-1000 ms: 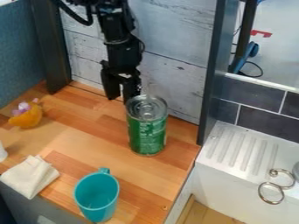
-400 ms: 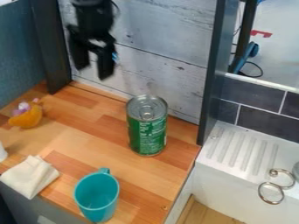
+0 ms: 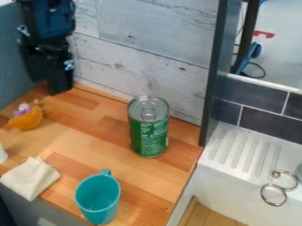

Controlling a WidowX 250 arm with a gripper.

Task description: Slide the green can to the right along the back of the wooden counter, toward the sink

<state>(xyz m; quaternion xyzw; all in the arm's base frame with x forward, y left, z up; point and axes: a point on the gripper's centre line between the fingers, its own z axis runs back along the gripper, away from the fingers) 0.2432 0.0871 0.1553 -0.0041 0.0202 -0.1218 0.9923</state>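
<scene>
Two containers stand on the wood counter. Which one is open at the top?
The teal mug, the nearer one to the camera: you can see down inside it. The green can farther back has a metal lid across its top.

From above the near side of my table point(image 3: 103, 143), one camera looks down at a slant toward the plank wall point(image 3: 147, 64) behind it, close enough to take in much of the tabletop and the ribbed white ledge point(image 3: 240, 152) at the right.
</scene>
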